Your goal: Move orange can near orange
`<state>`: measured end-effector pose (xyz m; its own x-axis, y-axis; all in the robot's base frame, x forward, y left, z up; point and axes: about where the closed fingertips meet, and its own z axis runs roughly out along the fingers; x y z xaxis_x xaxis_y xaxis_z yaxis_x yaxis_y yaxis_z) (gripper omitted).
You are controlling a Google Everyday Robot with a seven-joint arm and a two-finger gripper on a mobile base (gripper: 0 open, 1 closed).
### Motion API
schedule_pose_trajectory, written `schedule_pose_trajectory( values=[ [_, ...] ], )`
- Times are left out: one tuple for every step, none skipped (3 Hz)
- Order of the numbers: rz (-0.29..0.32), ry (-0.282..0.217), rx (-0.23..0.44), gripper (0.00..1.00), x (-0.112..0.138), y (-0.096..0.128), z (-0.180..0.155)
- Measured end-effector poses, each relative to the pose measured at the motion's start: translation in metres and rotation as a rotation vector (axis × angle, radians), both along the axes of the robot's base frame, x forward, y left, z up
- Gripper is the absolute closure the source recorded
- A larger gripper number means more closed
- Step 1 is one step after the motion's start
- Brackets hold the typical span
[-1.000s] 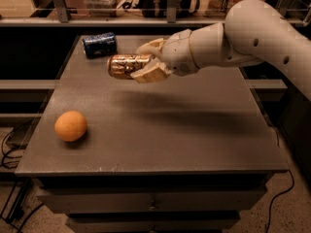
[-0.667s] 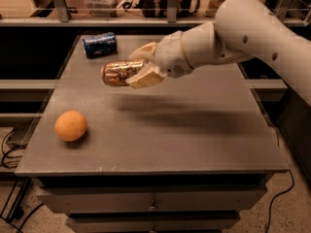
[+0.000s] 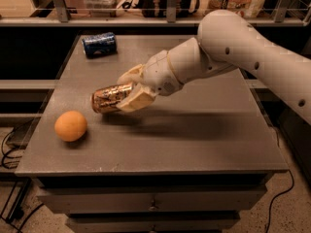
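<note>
The orange can (image 3: 108,97) is golden-orange and shiny, on its side in my gripper (image 3: 130,90), just above or at the table top, left of centre. The gripper's pale fingers (image 3: 137,100) are opening around the can's right half. The orange (image 3: 71,125) is a round matte fruit resting on the table near the front left, a short gap to the lower left of the can. My white arm reaches in from the upper right.
A dark blue can (image 3: 99,44) lies on its side at the table's back left. The grey table (image 3: 204,144) has drawers under its front edge. A shelf with clutter runs behind it. Cables lie on the floor at both sides.
My gripper has carried the orange can forward and down, from mid-air near the back of the table to a spot close to the orange.
</note>
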<state>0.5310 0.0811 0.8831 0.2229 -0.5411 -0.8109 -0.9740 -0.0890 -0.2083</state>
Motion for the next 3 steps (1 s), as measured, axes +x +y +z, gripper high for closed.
schedule_pose_trajectory(
  values=[
    [0.034,0.051,0.016,0.59,-0.016,0.009,-0.016],
    [0.035,0.069,0.058,0.35,-0.025,0.016,-0.026],
    [0.013,0.061,0.094,0.12,-0.026,0.019,-0.03]
  ],
)
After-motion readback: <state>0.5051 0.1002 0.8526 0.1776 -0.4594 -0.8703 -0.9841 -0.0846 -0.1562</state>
